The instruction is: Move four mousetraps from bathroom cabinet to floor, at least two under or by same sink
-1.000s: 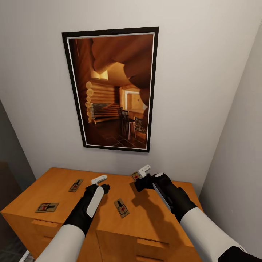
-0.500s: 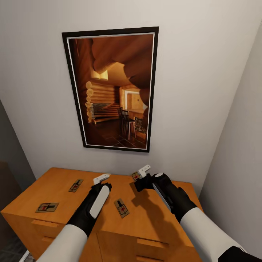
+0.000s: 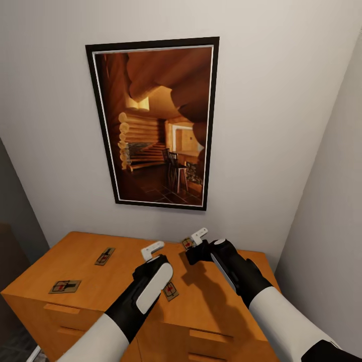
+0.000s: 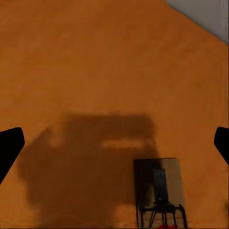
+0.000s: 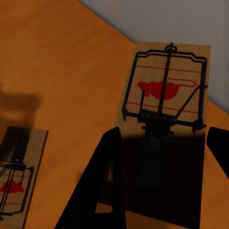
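4 mousetraps lie flat on the top of the cabinet, the honey-orange wooden unit standing against the wall under a framed picture of a log interior. Taking the cabinet top as a clock face in the head view, the first mousetrap sits at about 8 o'clock near the front edge, and the second mousetrap lies at about 10 o'clock, well apart from both arms. The third mousetrap rests near the centre, partly hidden by the left forearm; in the left wrist view it lies in the arm's shadow. The fourth mousetrap is at about 1 o'clock, close to the back wall.

The left end effector hovers above the cabinet top just beyond the third mousetrap, its fingers spread wide and holding nothing. The right end effector is at the fourth mousetrap; the right wrist view shows that mousetrap between its dark fingers, which stand parted on either side. Whether the fingers touch the board cannot be told.
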{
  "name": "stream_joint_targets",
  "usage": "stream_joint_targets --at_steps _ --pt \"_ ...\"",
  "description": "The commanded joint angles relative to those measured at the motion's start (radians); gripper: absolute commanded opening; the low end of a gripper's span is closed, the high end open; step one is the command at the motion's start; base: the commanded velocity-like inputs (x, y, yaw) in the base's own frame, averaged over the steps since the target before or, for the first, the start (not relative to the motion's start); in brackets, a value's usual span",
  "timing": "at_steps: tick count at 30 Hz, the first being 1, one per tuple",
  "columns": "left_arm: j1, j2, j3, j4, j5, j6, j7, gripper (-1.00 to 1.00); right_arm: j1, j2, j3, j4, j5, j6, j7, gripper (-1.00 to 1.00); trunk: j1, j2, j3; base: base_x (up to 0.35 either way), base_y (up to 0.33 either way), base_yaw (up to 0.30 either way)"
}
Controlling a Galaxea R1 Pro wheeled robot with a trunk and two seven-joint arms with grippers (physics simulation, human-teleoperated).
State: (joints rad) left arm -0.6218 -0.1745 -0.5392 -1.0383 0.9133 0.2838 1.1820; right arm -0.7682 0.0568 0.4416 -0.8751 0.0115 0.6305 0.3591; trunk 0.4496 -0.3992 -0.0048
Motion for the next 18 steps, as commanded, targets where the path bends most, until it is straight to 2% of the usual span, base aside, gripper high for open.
stream_joint_targets --at_steps 1,5,18 --pt "0.0 0.0 -0.012 -0.001 0.009 0.004 0.009 1.0 0.0 0.0 0.0 -0.001 0.002 0.005 0.003 -1.0 0.0 -0.001 -0.001 0.0 0.0 0.0" --pt "-0.001 0.0 -0.052 -0.002 0.031 -0.013 0.023 1.0 0.0 0.0 0.0 -0.001 0.001 0.005 0.003 -1.0 0.0 -0.001 -0.001 0.0 0.0 0.0" --pt "-0.001 0.0 -0.065 0.002 0.042 -0.022 0.026 1.0 0.0 0.0 -0.003 0.0 -0.001 0.005 0.002 -1.0 0.0 -0.001 -0.001 0.0 0.0 0.0"
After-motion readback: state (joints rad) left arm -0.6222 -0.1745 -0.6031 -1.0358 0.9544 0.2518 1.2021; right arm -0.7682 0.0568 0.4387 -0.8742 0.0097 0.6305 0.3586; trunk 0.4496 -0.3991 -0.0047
